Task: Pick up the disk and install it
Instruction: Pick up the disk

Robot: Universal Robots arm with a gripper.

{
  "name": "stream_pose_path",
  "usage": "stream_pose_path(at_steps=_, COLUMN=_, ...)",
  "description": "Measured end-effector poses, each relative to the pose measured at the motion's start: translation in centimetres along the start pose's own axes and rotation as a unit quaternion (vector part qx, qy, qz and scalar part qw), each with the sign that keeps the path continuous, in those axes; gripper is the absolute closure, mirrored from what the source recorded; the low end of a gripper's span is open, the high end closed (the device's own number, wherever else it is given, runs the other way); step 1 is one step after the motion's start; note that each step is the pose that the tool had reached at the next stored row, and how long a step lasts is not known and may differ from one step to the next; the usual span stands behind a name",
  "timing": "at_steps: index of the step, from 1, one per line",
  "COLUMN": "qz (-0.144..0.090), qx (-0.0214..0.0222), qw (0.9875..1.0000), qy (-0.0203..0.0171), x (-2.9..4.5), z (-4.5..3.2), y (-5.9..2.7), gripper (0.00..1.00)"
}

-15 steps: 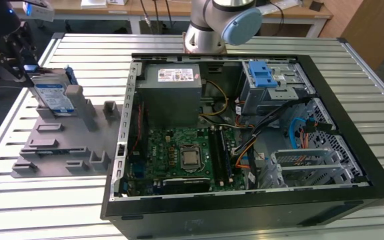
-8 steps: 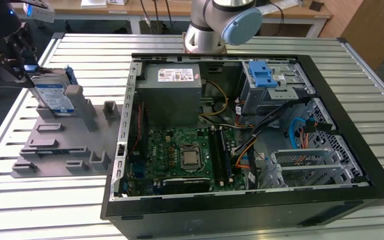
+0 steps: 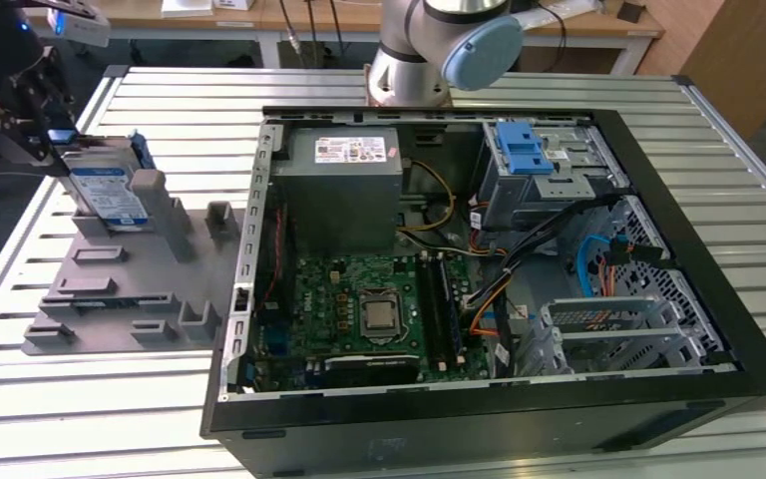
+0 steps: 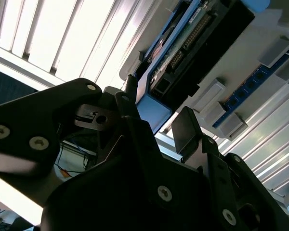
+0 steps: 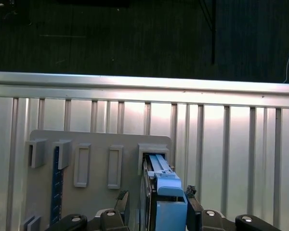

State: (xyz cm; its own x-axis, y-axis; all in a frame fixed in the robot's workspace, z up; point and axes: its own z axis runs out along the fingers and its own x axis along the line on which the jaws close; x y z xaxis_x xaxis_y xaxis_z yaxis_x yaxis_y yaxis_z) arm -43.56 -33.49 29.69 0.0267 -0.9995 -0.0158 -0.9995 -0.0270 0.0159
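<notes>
**Disk** (image 3: 101,190): stands on edge in a slot of the grey holder (image 3: 117,289). The holder sits on the slatted worktop (image 3: 171,95) at the exterior view's left, right beside the open case (image 3: 490,419). Not installed.

**Hand** (image 5: 156,195): over the disk's upper edge, fingers (image 5: 190,192) spread to either side. In the first wrist view one finger sits against the blue rail (image 5: 167,207). The other stands off the opposite face with a gap. Judged astride the disk, not pinching it.

**Handling, as judged:**
- Rigid metal body, dense for its size, with no give under pressure.
- The bare faces are likely slick.
- The connectors (image 4: 192,41) are the fragile part.
- The best hold is across the flat faces near the upper edge, square to the slot, so the disk lifts without binding.

**Not determinable:**
- The disk's lower part, sunk in the holder.
- Pad contact, masked by the hand's own body in the second wrist view.
- The hand's upper part, cut off at the exterior view's edge.
</notes>
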Motion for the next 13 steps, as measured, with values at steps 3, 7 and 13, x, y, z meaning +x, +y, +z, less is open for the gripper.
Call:
stream_pose_path(at_steps=3, qz=0.0, qx=0.0, qw=1.0, qy=0.0, x=0.0, z=0.11, y=0.0, gripper=0.44)
stream_pose_path(at_steps=7, qz=0.0, qx=-0.0004, qw=1.0, qy=0.0, x=0.0, z=0.37, y=-0.01, gripper=0.44)
stream_pose_path(at_steps=13, qz=0.001, qx=-0.0025, qw=1.0, qy=0.0, x=-0.5, z=0.64, y=-0.05, gripper=0.44)
